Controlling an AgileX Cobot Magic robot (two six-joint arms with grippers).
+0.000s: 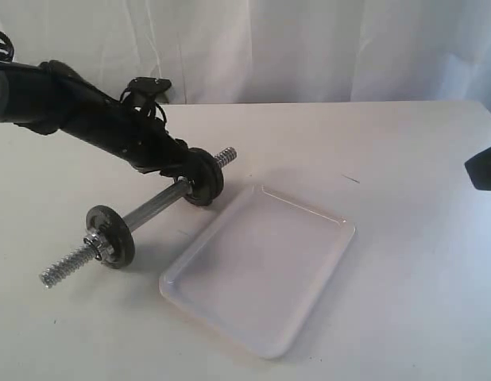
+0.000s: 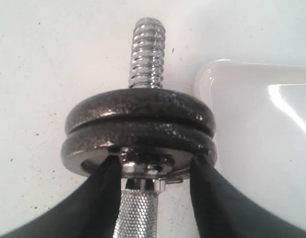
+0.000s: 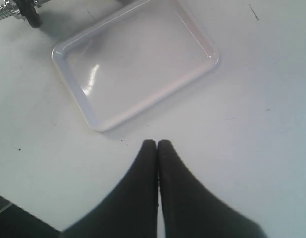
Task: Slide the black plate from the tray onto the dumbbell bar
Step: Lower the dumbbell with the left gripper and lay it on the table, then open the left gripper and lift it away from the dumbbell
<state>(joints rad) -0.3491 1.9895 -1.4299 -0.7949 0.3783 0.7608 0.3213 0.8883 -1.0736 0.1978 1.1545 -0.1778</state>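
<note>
My left claw (image 2: 155,162) is half open. It straddles the knurled dumbbell bar (image 2: 138,218) without clamping it, tips against the inner disc (image 2: 93,151). The black plate (image 2: 138,105), mid-frame, already sits on the bar beside the threaded end. The tray (image 2: 252,139) at right holds nothing. I judge the plate heavy, stiff and slick, so I'd grip its thick rim. My right claw (image 3: 158,145) is pinched together, empty.

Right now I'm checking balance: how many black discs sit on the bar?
3: two stacked discs by the left gripper at the far end, one disc by the chrome nut at the near end.
</note>
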